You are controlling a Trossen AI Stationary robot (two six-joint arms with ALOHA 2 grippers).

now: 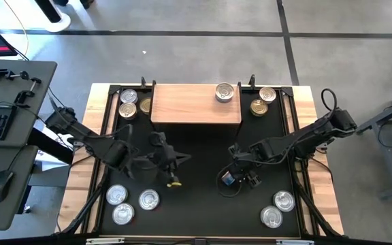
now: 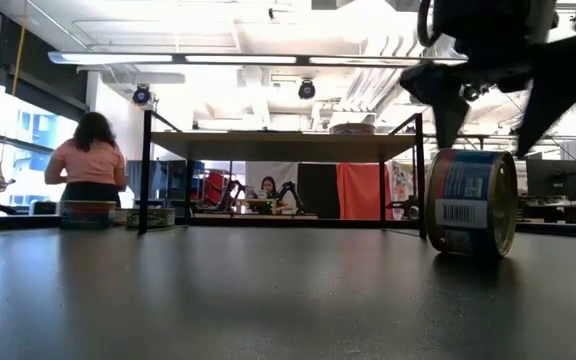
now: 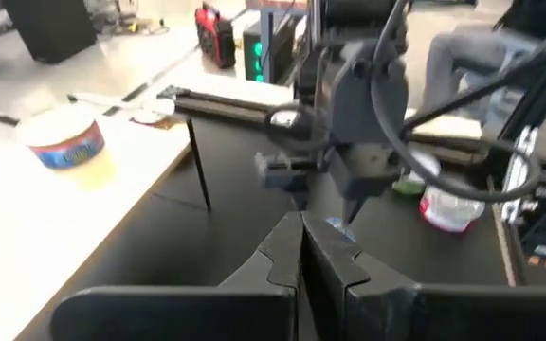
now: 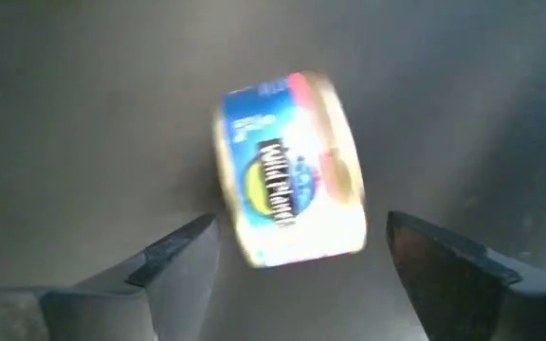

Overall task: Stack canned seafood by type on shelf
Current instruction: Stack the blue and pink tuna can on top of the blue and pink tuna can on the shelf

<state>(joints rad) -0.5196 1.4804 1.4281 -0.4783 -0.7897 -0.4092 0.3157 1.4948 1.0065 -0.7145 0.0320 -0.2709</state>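
Observation:
A blue-labelled can (image 2: pixel 471 203) stands on its curved side wall on the black mat (image 1: pixel 196 143), right of the middle, also seen in the right wrist view (image 4: pixel 292 175). My right gripper (image 2: pixel 493 105) hangs open just above this can, one finger to either side, clear of it. One silver-lidded can (image 1: pixel 224 92) sits on the wooden shelf (image 1: pixel 196 105), which stands on thin black legs at the mat's far edge. My left gripper (image 3: pixel 301 256) is shut with nothing in it and floats above the mat's middle left (image 1: pixel 179 160).
Cans lie on the mat beside the shelf: three at its left end (image 1: pixel 129 103) and two at its right end (image 1: pixel 263 101). Three more lie at the near left (image 1: pixel 129 203) and two at the near right (image 1: pixel 278 208). People sit in the room behind.

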